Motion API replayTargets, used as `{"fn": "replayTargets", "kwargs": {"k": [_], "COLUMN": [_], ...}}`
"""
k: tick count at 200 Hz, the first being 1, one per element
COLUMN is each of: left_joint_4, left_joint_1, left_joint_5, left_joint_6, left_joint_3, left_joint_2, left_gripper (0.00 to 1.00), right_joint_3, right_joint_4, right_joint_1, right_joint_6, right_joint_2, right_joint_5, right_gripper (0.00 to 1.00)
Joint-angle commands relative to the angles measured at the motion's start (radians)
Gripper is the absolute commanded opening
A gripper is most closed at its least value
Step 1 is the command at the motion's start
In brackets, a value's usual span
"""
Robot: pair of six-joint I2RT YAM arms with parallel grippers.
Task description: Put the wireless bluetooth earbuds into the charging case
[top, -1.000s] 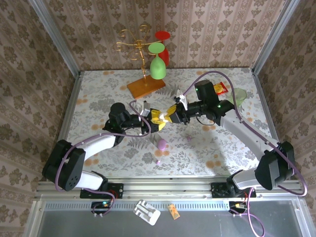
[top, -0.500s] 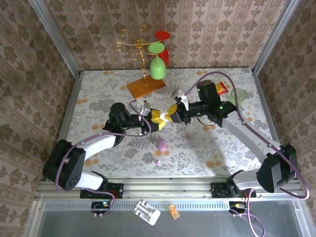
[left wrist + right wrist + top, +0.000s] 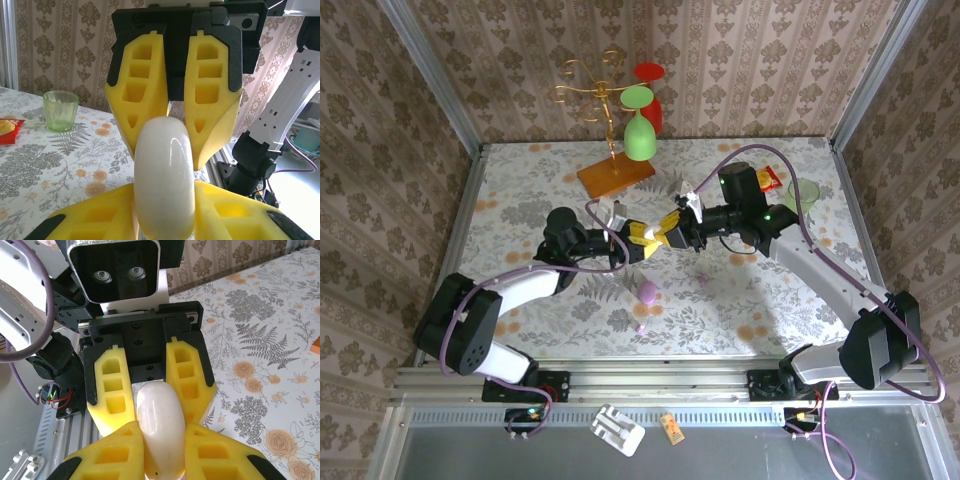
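**Both Earbuds Are Waiting Outside The Case**

The job is not going far yet, as far as I can tell. The case point(image 3: 647, 292) is up in the air, and I cannot tell if it is open. One earbud point(image 3: 641, 327) is lying just in front of a pink round thing on the table, on the robot's side. The other earbud point(image 3: 702, 281) is lying near the pink thing, to its right. Both are sitting outside it.

Beyond the pink thing, up in the air, the left gripper point(image 3: 642, 241) and the right gripper point(image 3: 670, 229) are meeting nose to nose. The right one is pinching the white round case point(image 3: 164, 175) (shiny and smooth), and the left one has its fingers around it, not yet closed. So both earbuds are waiting to go in.
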Motion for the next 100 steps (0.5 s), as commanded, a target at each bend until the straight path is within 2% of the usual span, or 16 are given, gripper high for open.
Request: {"fn": "replayTargets", "kwargs": {"k": [1, 16, 32, 60, 100], "left_joint_4": [0.063, 0.062, 0.062, 0.054, 0.050], "left_joint_1": [-0.004, -0.004, -0.004, -0.002, -0.004], "left_joint_5": [0.020, 0.022, 0.020, 0.017, 0.020], "left_joint_6": [-0.030, -0.031, -0.030, -0.022, -0.016], "left_joint_3": [0.025, 0.025, 0.024, 0.025, 0.022], "left_joint_2": [0.004, 0.006, 0.004, 0.001, 0.006], "left_gripper": [0.26, 0.26, 0.36, 0.36, 0.24], "right_joint_3": [-0.017, -0.016, -0.016, -0.016, -0.014], "right_joint_4": [0.009, 0.004, 0.002, 0.000, -0.001], "right_joint_1": [-0.001, -0.001, -0.001, -0.001, -0.001], "right_joint_6": [-0.002, -0.005, -0.007, -0.007, -0.006], "right_joint_2": [0.003, 0.003, 0.003, 0.003, -0.002], "right_joint_5": [0.005, 0.005, 0.006, 0.010, 0.006], "right_gripper": [0.16, 0.16, 0.16, 0.16, 0.16]}}
